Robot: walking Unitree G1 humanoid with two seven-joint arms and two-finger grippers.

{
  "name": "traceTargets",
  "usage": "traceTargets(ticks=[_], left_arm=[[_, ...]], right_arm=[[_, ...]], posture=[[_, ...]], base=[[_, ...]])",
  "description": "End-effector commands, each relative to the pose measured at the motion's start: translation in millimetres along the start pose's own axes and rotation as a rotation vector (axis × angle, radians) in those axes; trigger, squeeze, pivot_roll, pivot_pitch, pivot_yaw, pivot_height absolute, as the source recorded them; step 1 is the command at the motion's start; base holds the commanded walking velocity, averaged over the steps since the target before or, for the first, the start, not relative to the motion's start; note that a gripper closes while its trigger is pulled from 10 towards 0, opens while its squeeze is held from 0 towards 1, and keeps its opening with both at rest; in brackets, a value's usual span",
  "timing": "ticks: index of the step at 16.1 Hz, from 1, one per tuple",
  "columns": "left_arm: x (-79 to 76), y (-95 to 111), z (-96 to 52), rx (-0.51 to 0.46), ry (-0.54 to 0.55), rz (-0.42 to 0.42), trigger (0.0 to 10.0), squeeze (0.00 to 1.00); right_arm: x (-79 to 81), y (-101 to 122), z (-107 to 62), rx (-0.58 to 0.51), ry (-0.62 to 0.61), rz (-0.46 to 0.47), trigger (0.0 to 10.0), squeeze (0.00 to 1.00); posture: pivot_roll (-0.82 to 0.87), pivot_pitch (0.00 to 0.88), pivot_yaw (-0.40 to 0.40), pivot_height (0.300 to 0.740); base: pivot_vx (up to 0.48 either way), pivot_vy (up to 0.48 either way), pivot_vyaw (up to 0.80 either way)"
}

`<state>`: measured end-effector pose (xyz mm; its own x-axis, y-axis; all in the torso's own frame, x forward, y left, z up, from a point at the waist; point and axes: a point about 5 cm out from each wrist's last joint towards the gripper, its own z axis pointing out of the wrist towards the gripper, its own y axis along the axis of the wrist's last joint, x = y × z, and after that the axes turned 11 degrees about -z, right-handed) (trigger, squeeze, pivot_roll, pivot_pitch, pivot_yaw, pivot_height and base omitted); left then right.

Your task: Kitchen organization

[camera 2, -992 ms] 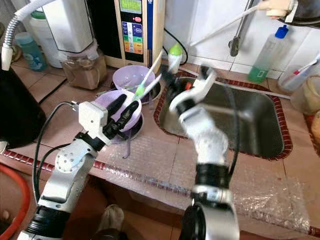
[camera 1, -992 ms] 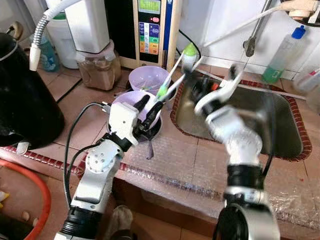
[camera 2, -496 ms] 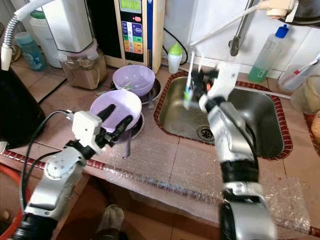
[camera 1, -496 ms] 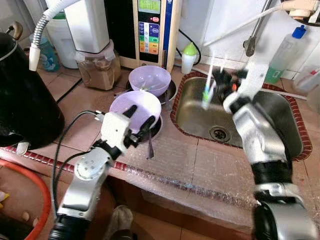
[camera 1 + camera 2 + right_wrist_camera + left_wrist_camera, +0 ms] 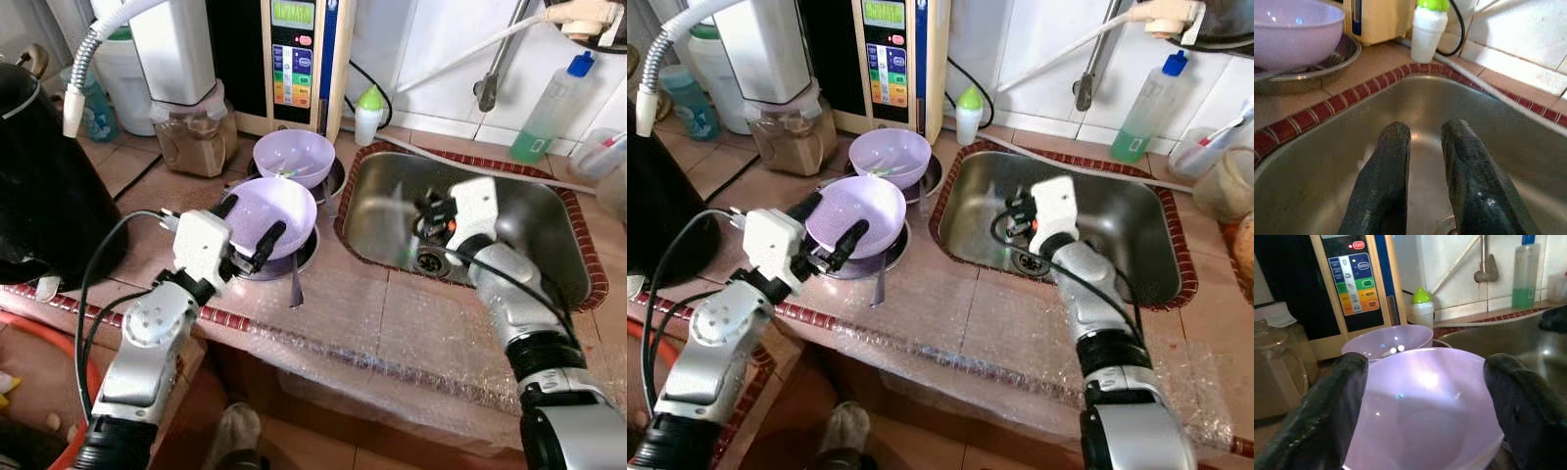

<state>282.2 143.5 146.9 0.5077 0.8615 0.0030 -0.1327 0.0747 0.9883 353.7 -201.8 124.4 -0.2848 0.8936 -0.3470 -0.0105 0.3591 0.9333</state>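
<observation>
Left end effector (image 5: 245,227) spread around purple bowl (image 5: 269,204), right end effector (image 5: 1426,147) seemingly empty, narrowly parted in sink (image 5: 549,220)

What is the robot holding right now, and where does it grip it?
Nothing. The left gripper is open, its fingers either side of the nearer purple bowl without clamping it. The right gripper is down in the sink, with nothing between its fingers.

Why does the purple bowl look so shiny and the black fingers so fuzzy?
In the left wrist view, light glares off the inside of the purple bowl, and the left gripper fingers sit so near the lens that they blur. In the right wrist view, the right gripper fingers look soft too, over the shiny sink.
</observation>
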Motion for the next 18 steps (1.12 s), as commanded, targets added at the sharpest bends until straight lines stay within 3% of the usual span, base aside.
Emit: traceTargets(ticks=[1,6,9,14,15,16,17,18], left_arm=[[7.7,5.8,2.6,-0.004,0.023,0.034,10.0,1.00],[17.0,6.6,2.3,0.017,0.069,0.051,10.0,1.00],[34.5,12.4,4.7,-0.006,0.228,0.062,10.0,1.00],[53.9,16.3,6.5,-0.028,0.376,0.007,10.0,1.00],[57.1,14.8,8.7,-0.011,0.405,-0.017,10.0,1.00],[58.5,11.7,11.6,0.019,0.418,-0.052,10.0,1.00],[59.3,9.0,14.6,0.028,0.440,-0.129,10.0,0.00],[59.3,8.4,15.9,0.026,0.446,-0.160,10.0,0.00]], right_arm=[[3.2,-0.1,2.6,-0.006,-0.005,-0.016,10.0,1.00],[26.7,-3.9,4.1,0.004,0.047,-0.008,10.0,1.00],[44.1,7.7,-2.1,-0.115,0.107,0.091,10.0,1.00],[70.4,32.3,-10.7,-0.250,0.205,0.057,10.0,1.00],[76.0,36.3,-13.5,-0.263,0.227,0.057,10.0,0.93],[80.9,39.9,-15.6,-0.276,0.250,0.062,10.0,0.77],[83.7,43.3,-16.9,-0.289,0.263,0.064,10.0,0.00],[84.7,44.4,-17.5,-0.293,0.267,0.063,10.0,0.00]], posture=[[0.05,0.000,0.002,0.740],[0.06,0.000,0.004,0.740],[0.05,0.000,0.005,0.740],[0.05,0.000,0.008,0.740],[0.05,0.000,0.008,0.740],[0.05,0.000,0.009,0.740],[0.04,0.000,0.010,0.740],[0.04,0.000,0.010,0.740]], base=[[0.000,0.000,0.00],[0.000,0.000,0.00],[0.000,0.000,0.00],[0.000,0.000,0.00],[0.000,0.000,0.00],[0.000,0.000,0.00],[0.000,0.000,0.00],[0.000,0.000,0.00]])
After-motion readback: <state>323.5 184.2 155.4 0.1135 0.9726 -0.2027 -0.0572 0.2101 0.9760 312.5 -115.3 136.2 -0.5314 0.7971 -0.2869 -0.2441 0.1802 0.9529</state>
